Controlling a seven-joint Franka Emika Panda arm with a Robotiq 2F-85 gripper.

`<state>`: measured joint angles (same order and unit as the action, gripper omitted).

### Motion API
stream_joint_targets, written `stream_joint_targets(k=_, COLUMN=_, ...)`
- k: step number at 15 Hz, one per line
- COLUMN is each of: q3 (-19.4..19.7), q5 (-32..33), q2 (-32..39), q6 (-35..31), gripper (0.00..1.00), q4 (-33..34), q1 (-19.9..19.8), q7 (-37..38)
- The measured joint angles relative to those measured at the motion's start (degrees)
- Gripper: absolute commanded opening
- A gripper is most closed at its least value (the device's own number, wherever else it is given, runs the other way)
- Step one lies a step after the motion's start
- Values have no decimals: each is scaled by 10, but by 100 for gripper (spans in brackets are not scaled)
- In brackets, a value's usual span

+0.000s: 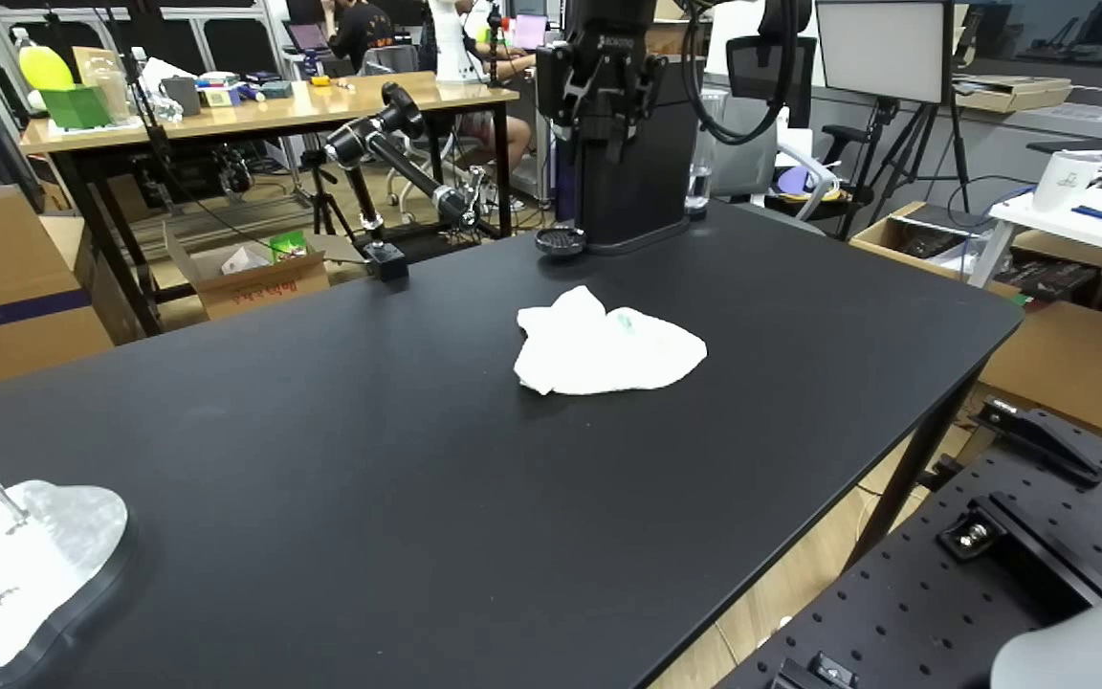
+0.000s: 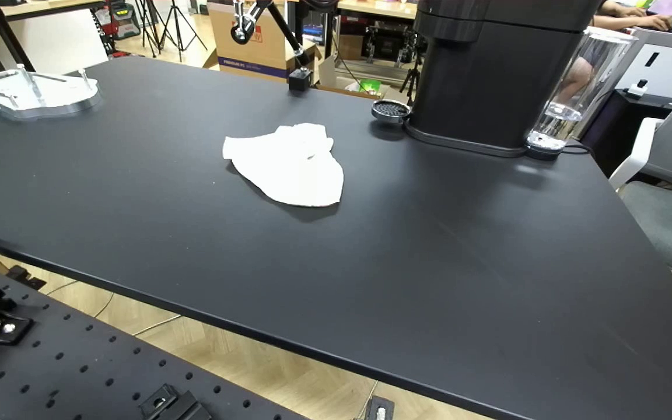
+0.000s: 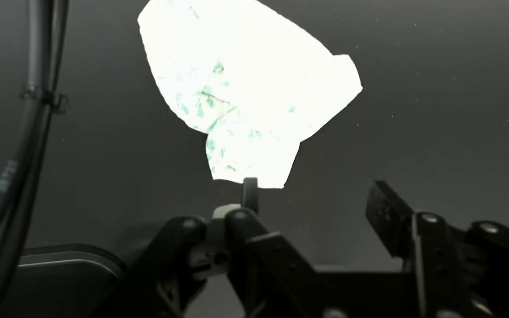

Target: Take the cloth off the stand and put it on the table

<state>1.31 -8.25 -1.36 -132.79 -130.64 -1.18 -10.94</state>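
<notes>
1. My claw (image 3: 317, 204) is hanging released, its fingers (image 3: 385, 216) standing wide apart with nothing gripped between them.
2. The cloth (image 1: 608, 349) is lying in a loose, folded heap on the dark surface (image 2: 429, 280); both exterior views are showing it there, apart from the black appliance (image 2: 479, 96) and the small round grille (image 2: 390, 109).
3. In the wrist view, one fingertip is overlapping the cloth's lower edge (I am not reading that as contact, since an exterior view is showing my claw raised above the surface and well apart from the cloth).
4. I am not making out for certain which thing the task is calling the stand; only the surface is visibly bearing the cloth.
5. So I am judging both parts done: the cloth is lying off any stand, and it is resting where the task is asking for it.
6. For what is left, I am expecting little beyond moving clear; the task is not asking for a flat spread, so I am not counting the folds as unfinished work.
</notes>
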Motion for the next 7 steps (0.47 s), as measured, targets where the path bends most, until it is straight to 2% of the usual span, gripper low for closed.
stream_joint_targets(k=1, q3=-1, q5=2, q2=-1, q6=10, gripper=100, q4=0, q1=0, q7=-1)
stream_joint_targets(k=7, q3=-3, q5=30, q2=-9, q6=37, gripper=100, q4=0, q1=3, q7=-4)
